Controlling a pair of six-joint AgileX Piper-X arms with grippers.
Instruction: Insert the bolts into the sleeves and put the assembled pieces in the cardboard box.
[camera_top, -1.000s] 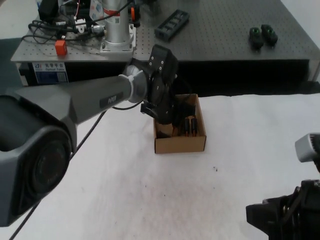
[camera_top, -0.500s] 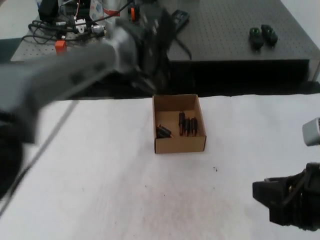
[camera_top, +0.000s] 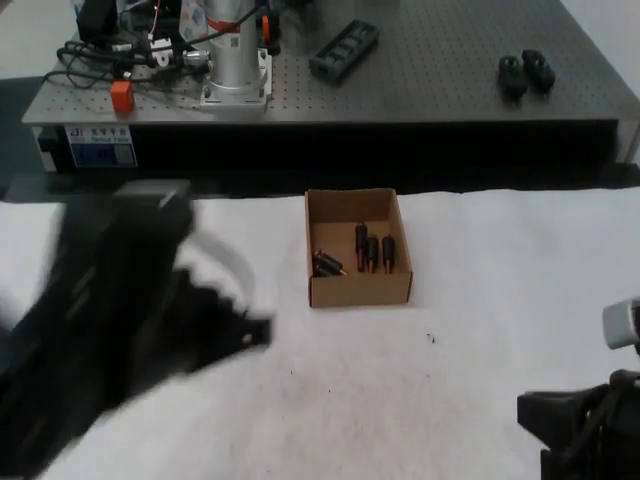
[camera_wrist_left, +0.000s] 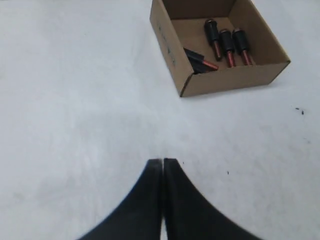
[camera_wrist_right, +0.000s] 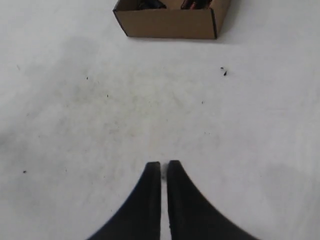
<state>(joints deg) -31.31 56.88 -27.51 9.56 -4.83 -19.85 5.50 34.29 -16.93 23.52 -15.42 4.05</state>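
1. High view: the cardboard box (camera_top: 358, 290) sits in the centre of the frame on the white cloth (camera_top: 330, 400). Inside are five assembled pieces (camera_top: 373, 250). Three lie side by side toward the right wall, and two lie tilted against the left wall. A second ago the left arm (camera_top: 130, 300) was stooped over the box with its wrist down in the opening. Half a second ago it was swinging up and away. Now it is a blur in the lower left of the frame, well apart from the box. The right arm (camera_top: 585, 425) sits in the lower right corner and has barely shifted.

2. Left wrist view: my left gripper (camera_wrist_left: 163, 162) has its fingers pressed together on nothing and hangs over bare cloth. The box stands well ahead of it, and all five pieces show inside.

3. Right wrist view: my right gripper (camera_wrist_right: 164, 165) is clenched too, with only a sliver between the tips and nothing held. The box is well apart from it.

4. My reading: the drop is made and the left arm is pulling back to rest. With both tools empty, I judge the job at or near its end.
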